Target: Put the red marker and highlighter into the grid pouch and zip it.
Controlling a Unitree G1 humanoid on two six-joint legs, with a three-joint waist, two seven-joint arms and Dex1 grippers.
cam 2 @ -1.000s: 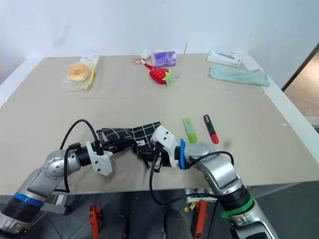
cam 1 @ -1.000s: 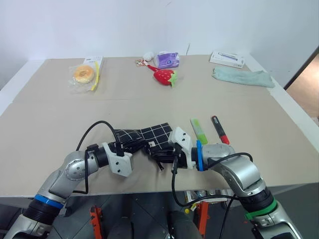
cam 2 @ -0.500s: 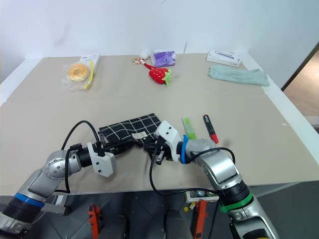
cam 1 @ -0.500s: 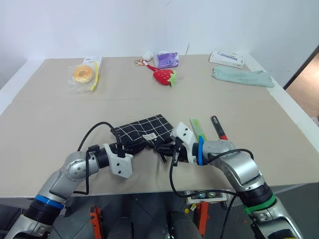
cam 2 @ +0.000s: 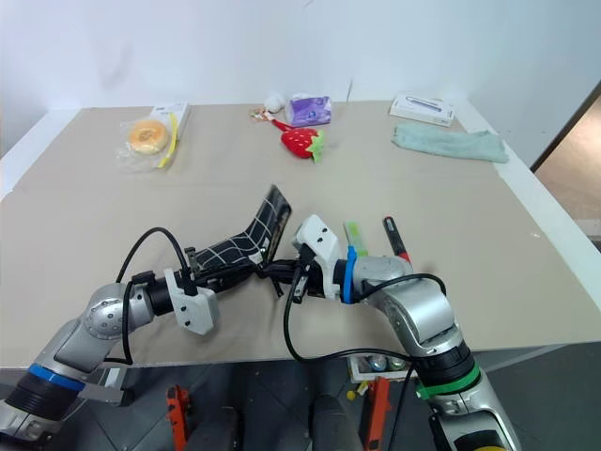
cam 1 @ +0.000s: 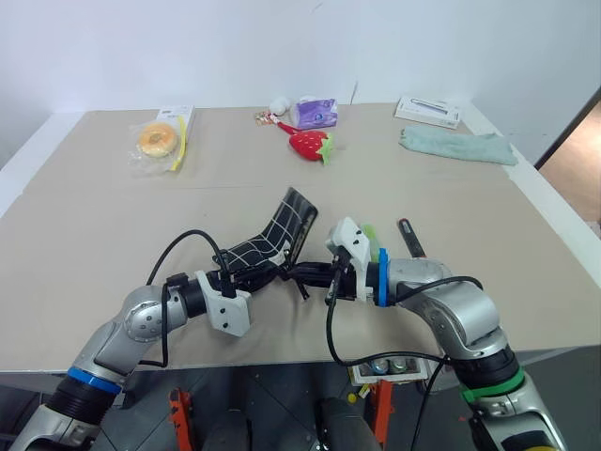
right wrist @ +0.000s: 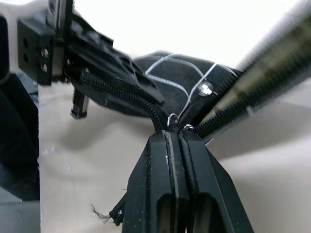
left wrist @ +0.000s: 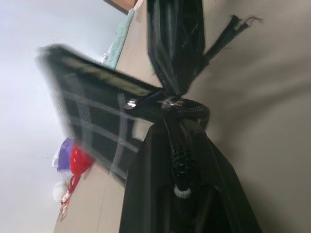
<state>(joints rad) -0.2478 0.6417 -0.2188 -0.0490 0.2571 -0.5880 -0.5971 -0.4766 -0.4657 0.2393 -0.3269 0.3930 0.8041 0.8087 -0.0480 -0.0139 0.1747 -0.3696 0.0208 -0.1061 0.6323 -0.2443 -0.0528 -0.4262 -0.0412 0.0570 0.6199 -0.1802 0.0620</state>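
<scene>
My left tool (cam 1: 252, 279) and right tool (cam 1: 310, 274) are both pressed together, pinching the near edge of the grid pouch (cam 1: 272, 241) at its zipper, just above the table (cam 1: 113, 235). The pouch lay flat a second ago; its far end now stands tilted up (mouth probably being pulled open). Beyond my right tool, the highlighter (cam 1: 367, 232) and red marker (cam 1: 409, 234) lie on the table, not yet loaded.
</scene>
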